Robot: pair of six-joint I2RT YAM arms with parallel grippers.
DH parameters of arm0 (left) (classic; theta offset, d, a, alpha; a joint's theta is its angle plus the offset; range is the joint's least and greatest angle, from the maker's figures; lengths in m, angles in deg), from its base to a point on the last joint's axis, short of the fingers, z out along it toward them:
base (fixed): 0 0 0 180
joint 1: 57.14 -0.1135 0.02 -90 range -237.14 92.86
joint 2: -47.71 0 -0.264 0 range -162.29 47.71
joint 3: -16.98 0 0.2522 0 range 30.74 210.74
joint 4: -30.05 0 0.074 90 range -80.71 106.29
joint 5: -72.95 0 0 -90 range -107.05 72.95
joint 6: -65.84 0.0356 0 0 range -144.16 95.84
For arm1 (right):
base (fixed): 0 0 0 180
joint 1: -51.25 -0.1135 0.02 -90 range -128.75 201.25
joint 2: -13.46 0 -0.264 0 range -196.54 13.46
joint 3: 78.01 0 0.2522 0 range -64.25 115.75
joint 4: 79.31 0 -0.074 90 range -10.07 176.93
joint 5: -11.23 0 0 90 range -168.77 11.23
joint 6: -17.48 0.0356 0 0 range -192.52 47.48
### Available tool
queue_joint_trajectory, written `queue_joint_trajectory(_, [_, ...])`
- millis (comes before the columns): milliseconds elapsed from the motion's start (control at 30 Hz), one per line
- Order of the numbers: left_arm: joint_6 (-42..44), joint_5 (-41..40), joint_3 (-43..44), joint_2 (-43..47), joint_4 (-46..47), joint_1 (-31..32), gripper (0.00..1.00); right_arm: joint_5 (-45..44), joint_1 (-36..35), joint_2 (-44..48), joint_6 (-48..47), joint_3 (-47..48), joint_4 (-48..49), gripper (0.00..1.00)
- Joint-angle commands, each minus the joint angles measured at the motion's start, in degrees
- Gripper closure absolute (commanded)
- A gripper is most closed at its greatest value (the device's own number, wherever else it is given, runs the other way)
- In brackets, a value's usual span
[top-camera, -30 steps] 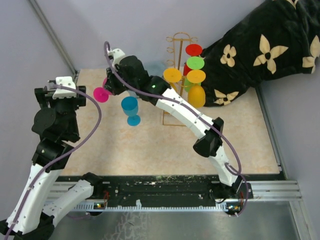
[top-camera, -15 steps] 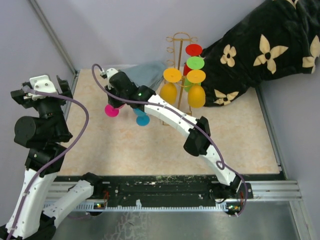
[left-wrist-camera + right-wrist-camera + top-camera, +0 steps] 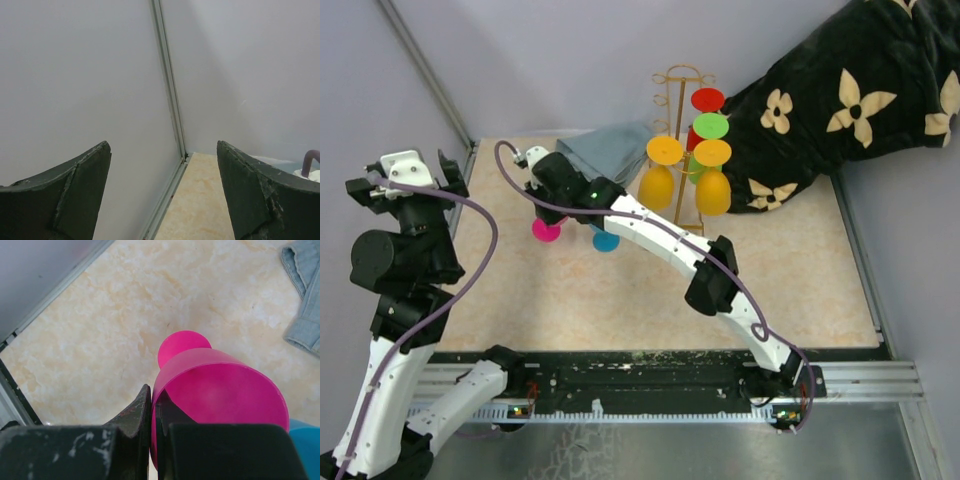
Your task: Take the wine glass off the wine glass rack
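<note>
Versus 0.5 s ago, right gripper (image 3: 152,400) sits slightly lower, pinching pink wine glass (image 3: 220,390) by rim, left of wine glass rack (image 3: 675,130), beside blue glass (image 3: 605,240). Idle left gripper (image 3: 162,150): fingers spread. Risk: rim pinch slips; foot lands tilted, glass topples.

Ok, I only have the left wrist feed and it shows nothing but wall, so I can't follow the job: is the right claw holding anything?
Observer: Yes, the right claw is shut on the rim of a pink wine glass, well clear of the wine glass rack.
Operator: Is its foot down on the table?
Observer: Cannot tell. In the top view the foot shows over the table, just left of a blue wine glass.
Operator: Anything left on the rack?
Observer: Yes, a red glass, a green glass and orange glasses hang there.
</note>
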Motion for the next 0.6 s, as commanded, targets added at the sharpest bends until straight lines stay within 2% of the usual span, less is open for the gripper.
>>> queue_joint_trajectory(0, [-2.15,1.80,0.53,-0.32,-1.12,-0.49,0.09,-3.20,-0.65,-1.31,-1.79,1.96,-1.65,1.00])
queue_joint_trajectory(567, [-5.67,4.45,1.85,-0.62,-5.58,-0.95,0.11,-5.17,-1.44,-4.78,-4.00,1.00,-7.35,1.00])
